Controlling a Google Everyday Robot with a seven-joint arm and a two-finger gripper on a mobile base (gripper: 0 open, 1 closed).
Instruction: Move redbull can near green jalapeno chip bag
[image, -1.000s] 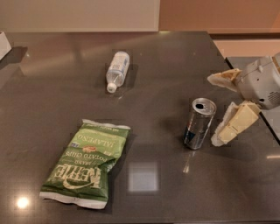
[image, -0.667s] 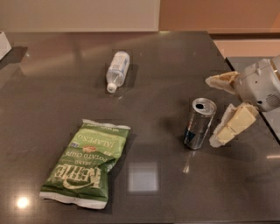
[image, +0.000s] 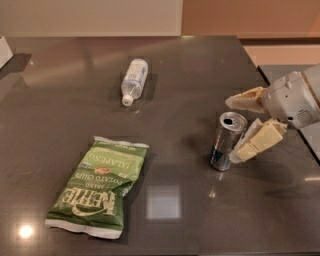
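Observation:
The redbull can (image: 226, 141), slim and silver with blue patches low on its side, stands upright at the right of the dark table. The green jalapeno chip bag (image: 98, 187) lies flat at the front left, well apart from the can. My gripper (image: 236, 130) comes in from the right at the can's right side and is open. One cream finger (image: 246, 100) reaches just above and behind the can's top. The other finger (image: 257, 142) lies right beside the can's lower right side. The can is not clamped.
A clear plastic bottle (image: 134, 80) with a white cap lies on its side at the back middle. The table's right edge (image: 285, 107) runs close behind the gripper. A white object (image: 4, 50) sits at the far left edge.
The gripper has moved a little left, closing in on the can with its fingers still apart. The can, bag and bottle have not moved.

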